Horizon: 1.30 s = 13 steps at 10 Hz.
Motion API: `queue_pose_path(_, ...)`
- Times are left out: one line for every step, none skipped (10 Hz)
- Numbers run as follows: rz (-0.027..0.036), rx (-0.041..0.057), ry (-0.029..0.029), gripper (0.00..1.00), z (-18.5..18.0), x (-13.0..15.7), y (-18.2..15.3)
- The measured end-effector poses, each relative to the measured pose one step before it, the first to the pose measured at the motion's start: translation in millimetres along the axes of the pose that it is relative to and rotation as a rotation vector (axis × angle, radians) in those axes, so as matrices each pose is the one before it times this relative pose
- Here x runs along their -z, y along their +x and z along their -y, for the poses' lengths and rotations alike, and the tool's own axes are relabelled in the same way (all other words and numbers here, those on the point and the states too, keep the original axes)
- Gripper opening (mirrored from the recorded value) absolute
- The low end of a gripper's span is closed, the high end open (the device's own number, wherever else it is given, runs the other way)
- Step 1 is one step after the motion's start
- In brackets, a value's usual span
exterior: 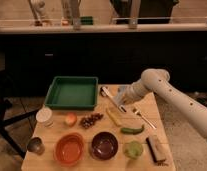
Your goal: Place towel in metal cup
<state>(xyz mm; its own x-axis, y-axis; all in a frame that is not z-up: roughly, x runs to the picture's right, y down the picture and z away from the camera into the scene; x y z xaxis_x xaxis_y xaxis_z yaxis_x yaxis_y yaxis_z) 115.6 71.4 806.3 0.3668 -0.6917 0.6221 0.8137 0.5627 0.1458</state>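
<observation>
Cloth sagging on the long carry is the risk: it could be dragging across the orange bowl [70,148] or draping outside the narrow metal cup [35,145] at near left. Bluish towel [118,91] is lying far right, just behind the gripper [122,98] (whether gripped, cannot tell)

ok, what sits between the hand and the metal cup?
In the camera view, the hand is beside the green tray; between it and the metal cup lie dark grapes and an orange fruit.
</observation>
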Motion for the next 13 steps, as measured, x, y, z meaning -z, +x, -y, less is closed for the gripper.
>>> queue_pose_path(0.01207,0.02529,-0.009,0.0,5.01,-1.0,-3.86)
queue_pose_path(0.02112,0.04051,-0.01408,0.0,10.9,-3.61,-7.37)
queue_pose_path(0.01456,0.02867,-0.0076,0.0,9.45,-3.97,-4.43)
queue_pose_path(0.00952,0.02072,-0.00499,0.0,5.94,-2.27,-3.53)
queue_pose_path(-0.00021,-0.00038,-0.00122,0.0,-1.16,0.39,-0.13)
queue_pose_path(-0.00108,-0.00232,-0.00018,0.0,-1.46,0.82,0.17)
queue_pose_path(0.00055,0.0017,0.00007,0.0,0.59,-0.34,-0.11)
queue_pose_path(0.00127,0.0025,0.00021,0.0,1.52,-0.77,-0.24)
queue_pose_path(-0.00052,-0.00085,-0.00005,0.0,-0.53,0.31,0.1)
queue_pose_path(-0.00081,-0.00155,0.00005,0.0,-0.96,0.5,0.12)
queue_pose_path(0.00007,0.00001,-0.00003,0.0,-0.03,-0.08,-0.01)
queue_pose_path(-0.00066,0.00195,-0.00042,0.0,0.95,-0.11,0.12)
queue_pose_path(-0.00674,0.01191,0.00104,0.0,2.34,0.58,0.35)
